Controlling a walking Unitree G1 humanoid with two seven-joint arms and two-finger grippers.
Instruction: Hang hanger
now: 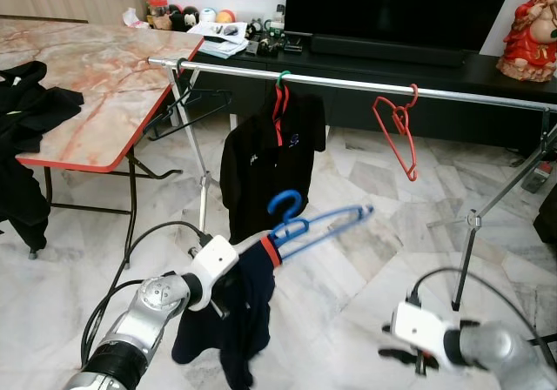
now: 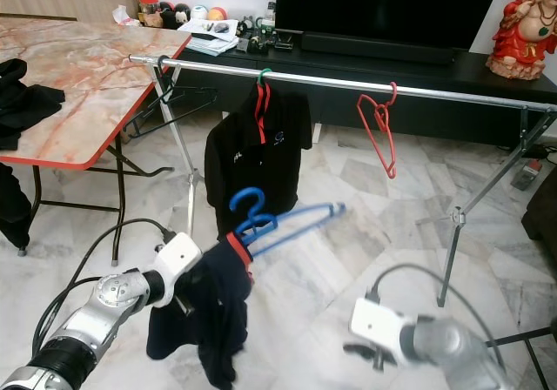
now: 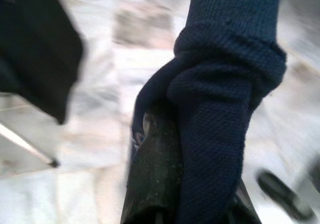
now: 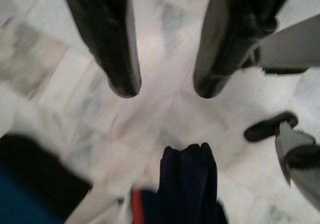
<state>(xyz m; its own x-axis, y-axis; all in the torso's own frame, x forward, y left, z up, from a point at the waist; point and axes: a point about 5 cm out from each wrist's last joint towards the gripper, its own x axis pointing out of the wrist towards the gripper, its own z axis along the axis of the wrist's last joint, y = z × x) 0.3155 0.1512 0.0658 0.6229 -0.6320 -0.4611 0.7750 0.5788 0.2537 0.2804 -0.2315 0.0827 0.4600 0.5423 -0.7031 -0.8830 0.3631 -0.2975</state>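
A blue hanger [image 1: 305, 225] carries a navy garment [image 1: 235, 320] with a red collar edge, which droops towards the floor. My left gripper [image 1: 252, 264] is shut on the garment, below and to the left of the hook, its dark finger [image 3: 155, 149] pressed against the bunched navy cloth [image 3: 215, 124]. The hanger is below and in front of the silver rail [image 1: 348, 81], under a black polo [image 1: 270, 155] that hangs there. A bare red hanger [image 1: 396, 133] and a black hanger [image 1: 187, 107] also hang on the rail. My right gripper [image 4: 165, 91] is low on the right, open over the floor.
A marble-topped table [image 1: 87, 68] with black clothes [image 1: 26, 103] stands on the left. Behind the rail are a dark TV console [image 1: 392, 59] and a red statue [image 1: 531, 33]. The rack's legs [image 1: 474, 225] spread over the tiled floor.
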